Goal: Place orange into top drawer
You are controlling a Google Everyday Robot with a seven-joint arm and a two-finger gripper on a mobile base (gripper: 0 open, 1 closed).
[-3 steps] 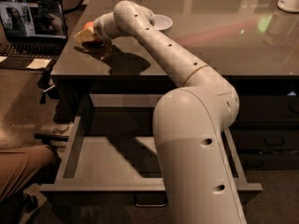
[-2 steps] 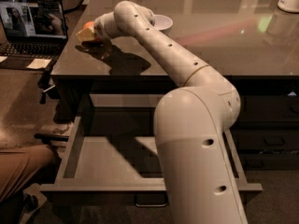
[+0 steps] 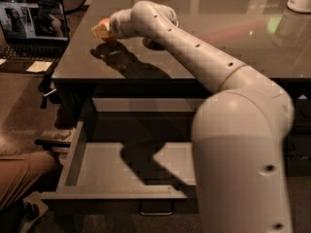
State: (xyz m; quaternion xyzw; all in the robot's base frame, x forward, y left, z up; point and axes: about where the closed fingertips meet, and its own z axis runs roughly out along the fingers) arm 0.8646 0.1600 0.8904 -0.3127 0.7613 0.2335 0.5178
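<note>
The arm reaches across the dark counter with its gripper above the counter's left end, near an open laptop. The orange sits at the gripper's tip; whether the jaws clasp it cannot be told. Below, the top drawer stands pulled out, handle in front.

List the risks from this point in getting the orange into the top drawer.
1. The gripper is at the orange close to the countertop's left edge; a nudge could roll the fruit off.
2. The arm stands in front of the right part of the open top drawer, so a drop there might go unseen.
3. A person's leg lies beside the drawer's left wall; a downward swing may pass close to it.
</note>
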